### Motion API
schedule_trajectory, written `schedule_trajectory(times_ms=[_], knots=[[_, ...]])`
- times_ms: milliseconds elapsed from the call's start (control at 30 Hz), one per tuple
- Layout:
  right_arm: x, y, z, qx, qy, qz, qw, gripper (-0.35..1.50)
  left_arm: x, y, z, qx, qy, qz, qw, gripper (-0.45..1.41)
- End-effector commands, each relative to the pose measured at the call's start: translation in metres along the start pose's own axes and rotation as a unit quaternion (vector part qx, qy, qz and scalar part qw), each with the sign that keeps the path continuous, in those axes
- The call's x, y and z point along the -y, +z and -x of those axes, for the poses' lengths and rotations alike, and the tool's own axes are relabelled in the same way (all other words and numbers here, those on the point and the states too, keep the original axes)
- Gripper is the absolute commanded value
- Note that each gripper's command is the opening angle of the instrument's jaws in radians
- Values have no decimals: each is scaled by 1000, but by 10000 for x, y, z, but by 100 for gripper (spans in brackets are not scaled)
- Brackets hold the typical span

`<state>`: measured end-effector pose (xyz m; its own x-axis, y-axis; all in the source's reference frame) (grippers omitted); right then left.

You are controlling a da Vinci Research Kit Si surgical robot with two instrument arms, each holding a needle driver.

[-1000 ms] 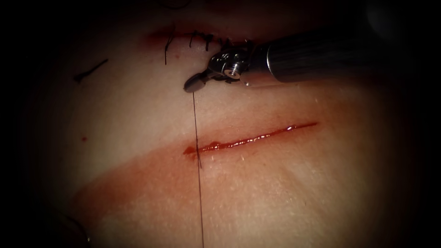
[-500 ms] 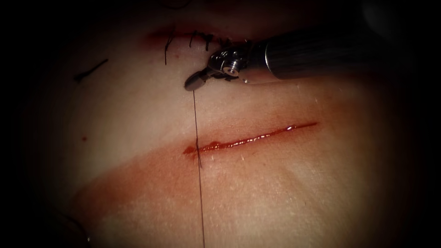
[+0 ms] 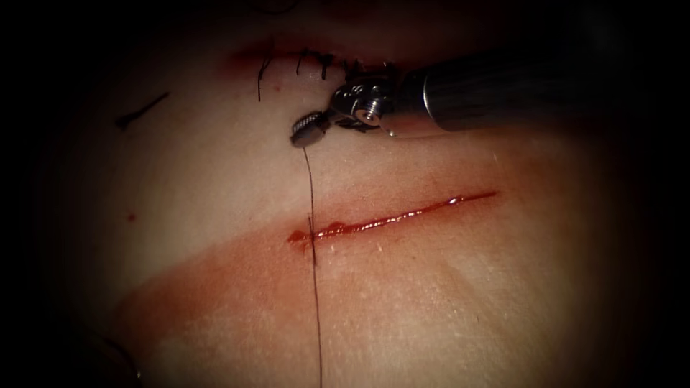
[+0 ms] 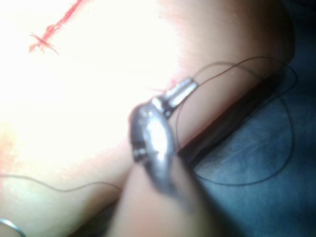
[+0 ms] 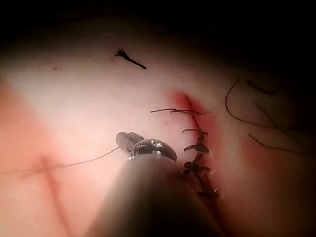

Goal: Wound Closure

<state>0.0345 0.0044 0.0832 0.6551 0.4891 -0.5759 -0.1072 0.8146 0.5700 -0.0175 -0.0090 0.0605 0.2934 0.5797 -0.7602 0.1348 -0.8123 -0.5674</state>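
Observation:
The tissue bears a red cut running left to right. A dark thread starts just below my right tool, crosses the cut's left end and runs on to the frame's lower edge. The right tool's jaws stand open, one ribbed face showing, with nothing between them. In the right wrist view the right tool sits beside the thread's free end. My left tool is off the tissue's edge, shut on the thread, which loops around it. A thin shiny curve may be the needle.
An older stitched cut with dark knots lies just behind the right tool's wrist. A cut end of thread lies at the far left. Red fluid stains the tissue below the open cut. Dark cloth borders the tissue.
The right tool's jaws have opened and let go of the thread. The thread, taut and straight before, now curves slackly below the jaws.

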Motion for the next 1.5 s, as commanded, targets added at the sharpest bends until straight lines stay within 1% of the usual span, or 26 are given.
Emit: schedule_trajectory(times_ms=[33, 133, 200, 333, 433, 467, 533, 633, 733, 767, 867, 1067, 1133, 1233, 1333, 1433, 1500], knots=[[-1, 1, 0, -3, 2, 3, 1000, 76, 0, 4, 1, -3, 3, -3, 1000, -45], [-8, -11, -2, -7, 10, 15, 1000, 101, 7, 3, -23, -5, 11, -7, 1000, -45], [-15, -18, -5, -12, 15, 35, 999, 126, 6, 4, -33, -6, 16, -8, 1000, -45], [-31, -34, -14, -41, 19, 75, 996, 140, 4, 9, -42, -7, 19, -10, 1000, -45], [-34, -41, -20, -60, 30, 105, 992, 148, 8, 13, -53, -9, 27, -11, 1000, -45], [-33, -42, -22, -67, 28, 114, 991, 148, 10, 14, -57, -9, 28, -12, 999, -45], [-25, -42, -23, -87, 27, 113, 989, 148, 17, 15, -67, -11, 33, -14, 999, -45], [-11, -40, -24, -97, 31, 110, 989, 148, 29, 16, -82, -13, 41, -18, 999, -45], [6, -38, -26, -111, 26, 105, 988, 146, 40, 17, -97, -15, 46, -21, 999, -45], [18, -36, -28, -124, 26, 103, 987, 146, 45, 17, -105, -16, 48, -22, 998, -45], [36, -31, -28, -132, 20, 102, 986, 145, 51, 18, -115, -17, 53, -25, 998, -45], [78, -3, -20, -142, -1, 79, 987, 141, 63, 17, -130, -7, 66, -32, 997, -45], [97, 15, -13, -148, -15, 68, 987, 136, 69, 16, -137, -6, 68, -35, 997, -45], [111, 33, -3, -153, -31, 56, 986, 133, 75, 16, -145, -2, 70, -35, 997, -45], [120, 43, 4, -154, -34, 52, 986, 130, 84, 15, -153, 3, 74, -35, 997, -45], [123, 45, 7, -154, -30, 50, 986, 130, 98, 10, -158, 5, 73, -38, 997, -45], [128, 45, 8, -155, -32, 49, 986, 130, 107, 6, -156, 9, 73, -40, 997, -45]])
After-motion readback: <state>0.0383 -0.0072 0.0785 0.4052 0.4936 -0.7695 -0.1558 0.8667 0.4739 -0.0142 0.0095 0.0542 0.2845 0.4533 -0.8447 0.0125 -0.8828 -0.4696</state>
